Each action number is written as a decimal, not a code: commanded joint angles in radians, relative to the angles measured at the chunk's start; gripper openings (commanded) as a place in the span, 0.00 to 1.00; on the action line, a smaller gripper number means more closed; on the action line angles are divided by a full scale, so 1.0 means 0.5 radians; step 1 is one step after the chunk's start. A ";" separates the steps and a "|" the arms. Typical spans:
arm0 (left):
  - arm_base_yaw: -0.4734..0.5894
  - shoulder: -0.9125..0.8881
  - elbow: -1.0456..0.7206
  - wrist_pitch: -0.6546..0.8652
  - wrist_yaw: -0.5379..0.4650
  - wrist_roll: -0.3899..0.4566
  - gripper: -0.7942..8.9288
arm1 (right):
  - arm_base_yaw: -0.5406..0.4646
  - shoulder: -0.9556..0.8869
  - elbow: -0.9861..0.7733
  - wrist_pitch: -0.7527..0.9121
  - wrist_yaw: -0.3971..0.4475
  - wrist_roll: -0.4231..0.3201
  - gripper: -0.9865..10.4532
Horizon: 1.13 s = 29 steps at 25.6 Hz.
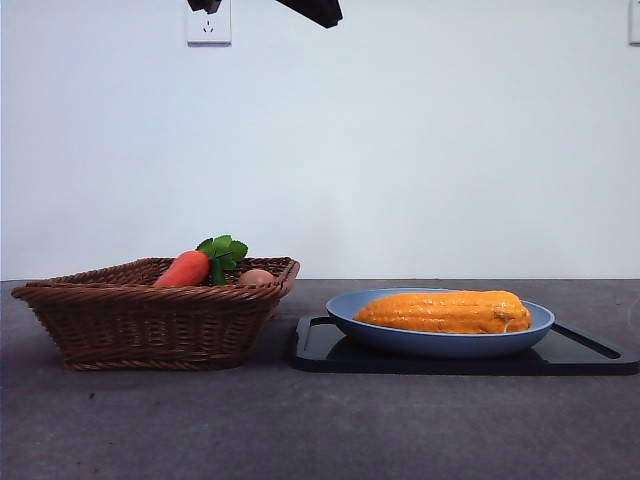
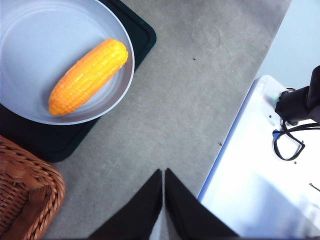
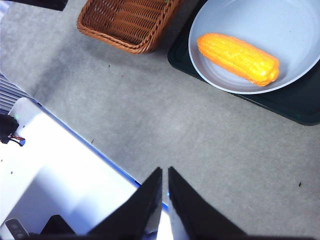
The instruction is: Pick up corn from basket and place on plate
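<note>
The orange-yellow corn [image 1: 445, 311] [image 2: 88, 75] [image 3: 239, 58] lies on its side in the light-blue plate [image 1: 345, 312] [image 2: 30, 45] [image 3: 280, 25]. The brown wicker basket [image 1: 150, 318] [image 2: 25, 190] [image 3: 127, 22] stands left of the plate. My left gripper [image 2: 163, 172] is shut and holds nothing, high above the bare table, away from the plate. My right gripper [image 3: 165, 170] is likewise shut and empty, raised above the table edge. Only black arm tips [image 1: 312, 10] show at the top of the front view.
The plate rests on a flat black tray [image 1: 580, 355] [image 2: 60, 142] [image 3: 295, 107]. A red-orange carrot [image 1: 185, 268] with green leaves and a small pinkish-tan egg-like item [image 1: 256, 277] lie in the basket. White robot base panels [image 2: 260, 180] [image 3: 55, 170] border the grey table.
</note>
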 commanded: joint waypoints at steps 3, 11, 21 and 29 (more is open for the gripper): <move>-0.014 0.007 0.059 0.024 0.002 0.002 0.09 | 0.008 0.011 0.031 0.020 -0.005 -0.003 0.09; -0.014 0.007 0.059 0.247 0.002 0.002 0.09 | 0.005 0.011 0.031 0.023 0.000 -0.008 0.09; -0.002 0.007 0.059 0.641 0.000 0.003 0.09 | 0.005 0.012 0.031 0.023 0.000 -0.008 0.09; 0.224 -0.158 0.059 0.880 -0.047 0.114 0.09 | 0.005 0.011 0.031 0.029 -0.001 -0.008 0.09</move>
